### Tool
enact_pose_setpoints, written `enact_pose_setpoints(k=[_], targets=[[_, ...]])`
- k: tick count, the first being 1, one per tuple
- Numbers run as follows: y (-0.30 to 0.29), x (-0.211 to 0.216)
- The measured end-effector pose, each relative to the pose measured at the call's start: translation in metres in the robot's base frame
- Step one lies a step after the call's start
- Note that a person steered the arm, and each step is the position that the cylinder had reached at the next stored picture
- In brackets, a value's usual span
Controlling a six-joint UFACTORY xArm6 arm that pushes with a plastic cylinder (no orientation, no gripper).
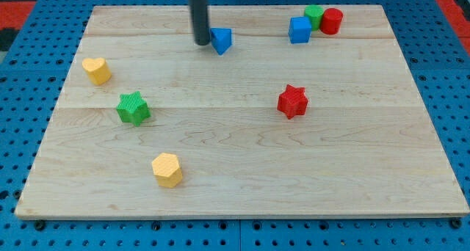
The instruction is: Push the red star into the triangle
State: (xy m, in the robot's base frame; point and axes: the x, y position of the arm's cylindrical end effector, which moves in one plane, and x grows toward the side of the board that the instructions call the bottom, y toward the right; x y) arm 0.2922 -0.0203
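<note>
The red star lies right of the board's middle. The blue triangle lies near the view's top, left of centre. My tip stands just left of the blue triangle, touching or nearly touching its left side. The rod comes down from the view's top. The red star is well apart from the triangle, lower and to the right.
A blue cube, a green block and a red cylinder cluster at the top right. A yellow heart and a green star lie at the left. A yellow hexagon lies at the lower left. The wooden board sits on a blue pegboard.
</note>
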Motion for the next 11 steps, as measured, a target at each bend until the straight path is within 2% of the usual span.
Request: enact_pose_setpoints(k=[1,2,4,5,7,8,9,10,11], targets=[[0.084,0.012],[0.129,0.014],[0.169,0.164],[0.136,0.180],[0.064,0.106],[0.041,0.103],[0.054,0.065],[0.104,0.029],[0.112,0.058]])
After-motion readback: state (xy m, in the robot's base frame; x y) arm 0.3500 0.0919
